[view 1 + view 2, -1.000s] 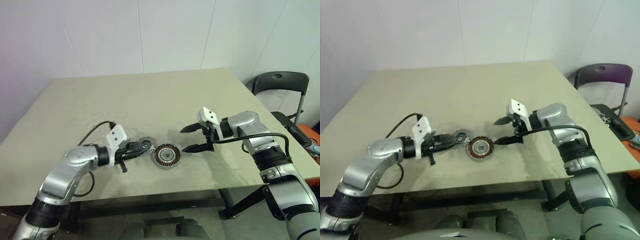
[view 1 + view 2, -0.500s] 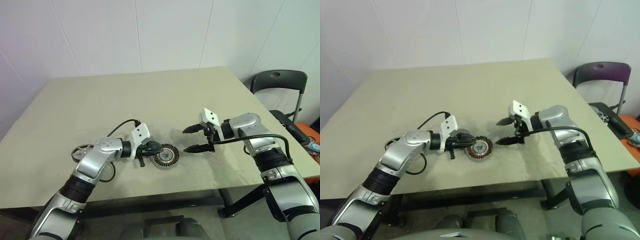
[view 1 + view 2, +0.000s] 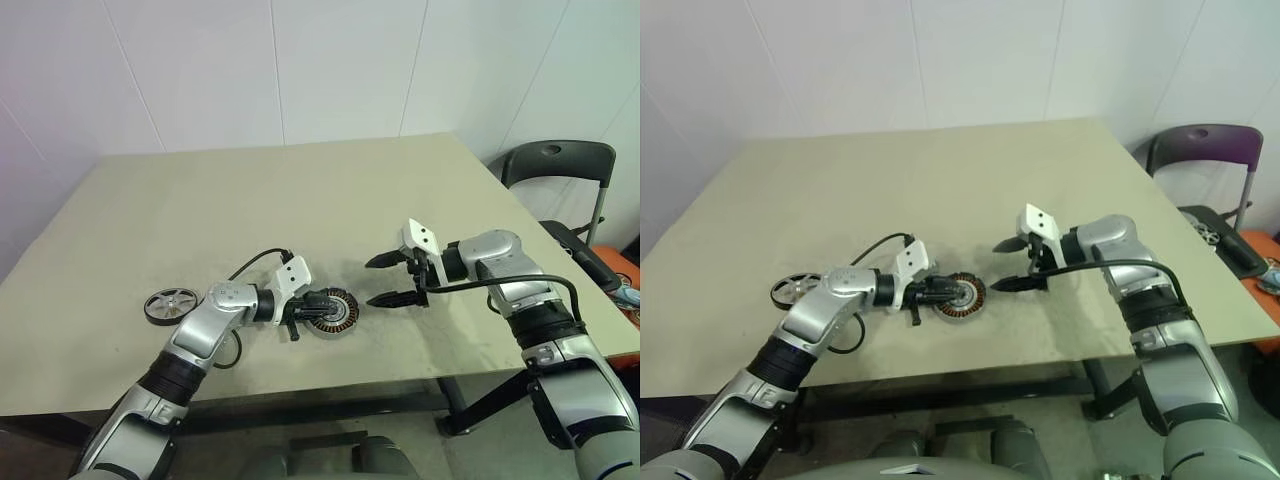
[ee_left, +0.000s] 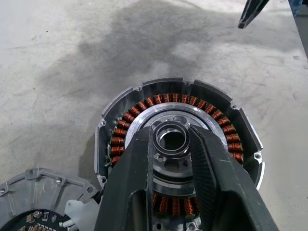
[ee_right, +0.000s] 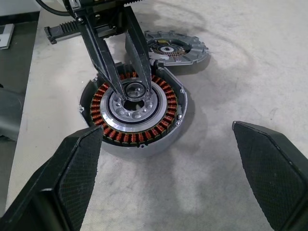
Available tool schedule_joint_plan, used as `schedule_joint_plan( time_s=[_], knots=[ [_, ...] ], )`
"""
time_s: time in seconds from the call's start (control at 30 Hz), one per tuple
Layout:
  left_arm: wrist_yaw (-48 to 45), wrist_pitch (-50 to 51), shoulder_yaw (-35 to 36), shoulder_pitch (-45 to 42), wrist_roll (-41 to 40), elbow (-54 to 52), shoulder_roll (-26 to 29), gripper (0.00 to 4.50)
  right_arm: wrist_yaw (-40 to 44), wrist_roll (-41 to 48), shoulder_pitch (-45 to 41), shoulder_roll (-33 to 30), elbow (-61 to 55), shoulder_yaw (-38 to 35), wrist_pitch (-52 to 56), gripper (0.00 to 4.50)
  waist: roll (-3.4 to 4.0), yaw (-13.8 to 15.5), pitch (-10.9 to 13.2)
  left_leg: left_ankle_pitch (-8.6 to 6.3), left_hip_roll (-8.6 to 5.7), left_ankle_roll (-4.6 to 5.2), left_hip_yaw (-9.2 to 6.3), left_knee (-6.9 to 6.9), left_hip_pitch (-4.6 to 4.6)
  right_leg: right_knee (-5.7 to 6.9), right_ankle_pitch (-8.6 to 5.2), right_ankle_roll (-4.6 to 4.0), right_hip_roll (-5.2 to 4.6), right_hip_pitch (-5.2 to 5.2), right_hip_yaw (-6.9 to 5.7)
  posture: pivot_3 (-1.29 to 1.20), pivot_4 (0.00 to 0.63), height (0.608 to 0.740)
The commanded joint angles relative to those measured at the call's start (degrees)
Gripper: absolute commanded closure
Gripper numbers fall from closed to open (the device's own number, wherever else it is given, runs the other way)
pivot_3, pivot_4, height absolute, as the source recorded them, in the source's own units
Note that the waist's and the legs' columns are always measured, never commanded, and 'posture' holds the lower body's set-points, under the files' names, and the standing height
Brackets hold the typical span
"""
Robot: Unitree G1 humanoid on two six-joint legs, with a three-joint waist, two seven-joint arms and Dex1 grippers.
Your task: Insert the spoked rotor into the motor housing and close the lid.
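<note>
On the table: everything sits toward the near edge, with the far half bare.
Table [image 3: 300, 190]: beige worktop; wide open room behind and to both sides of the parts, so either arm can swing in without fouling anything.
Motor housing [image 3: 333, 312]: lies flat near the middle of the near edge, copper windings and pale centre facing up, apparently ready to take a part from above.
Spoked rotor [image 3: 170, 304]: lies flat toward the near-left corner, well apart from the housing and untouched; judged not yet inserted.
Lid [image 5: 174, 48]: flat on the table just beside the housing, on its left-arm side, set aside but within easy reach for closing.
Small ring [image 4: 172, 139]: a thin bearing-like ring pinched over the housing's pale centre, seemingly being seated or lifted there.
Left gripper [image 4: 172, 144]: reaches in from the left, fingers nearly closed and clamped on the small ring, tips over the hub.
Right gripper [image 3: 394, 279]: hovers just right of the housing, jaws spread wide and empty, likely waiting clear so the left arm has room.
Risk: the left fingers crowd the windings; judged tight for any sideways move.
</note>
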Motion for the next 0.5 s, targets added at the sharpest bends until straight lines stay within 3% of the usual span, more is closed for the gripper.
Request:
schedule_joint_plan(
  time_s=[0.03, 0.5],
  knots=[
    [-0.52, -1.4, 0.24, -1.71, 0.58, 0.04, -0.4, 3.74, -0.04, 1.02, -0.87, 0.04, -1.6, -1.81, -0.41, 0.0, 0.0, 0.02, 0.0, 0.0, 0.0, 0.0, 0.0, 0.0, 0.0, 0.0, 0.0, 0.0, 0.0, 0.0, 0.0, 0.0, 0.0, 0.74],
    [-1.79, -2.51, 0.2, -3.32, 1.3, 3.23, -1.8, 3.74, -1.07, 1.33, -0.15, 0.41, -3.35, -1.9, 0.29, 0.0, 0.0, 0.02, 0.0, 0.0, 0.0, 0.0, 0.0, 0.0, 0.0, 0.0, 0.0, 0.01, 0.0, 0.0, 0.0, 0.0, 0.0, 0.74]
  ],
)
